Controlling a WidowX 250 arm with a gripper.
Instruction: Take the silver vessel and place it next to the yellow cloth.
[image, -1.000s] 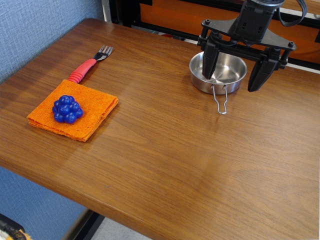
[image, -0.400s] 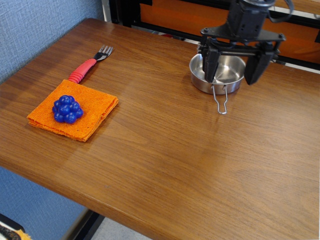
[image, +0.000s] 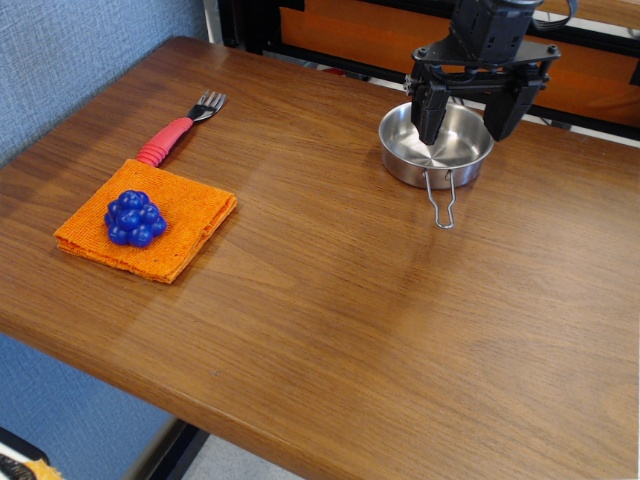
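The silver vessel (image: 436, 150), a shallow shiny steel pan with a thin wire loop handle pointing toward the front, sits at the back right of the wooden table. My gripper (image: 464, 128) hangs above it with its jaws open. The left finger points down into the pan and the right finger is over the pan's far right rim. The yellow cloth (image: 147, 217), a folded orange square, lies at the left of the table, far from the pan.
A blue knobbly berry toy (image: 133, 218) lies on the cloth. A red-handled fork (image: 180, 127) lies just behind the cloth. A blue wall runs along the left. A black and orange frame stands behind the table (image: 350, 290).
The gripper has narrowed its jaws, turned a little and moved back over the pan. The pan, cloth, toy and fork have not moved.
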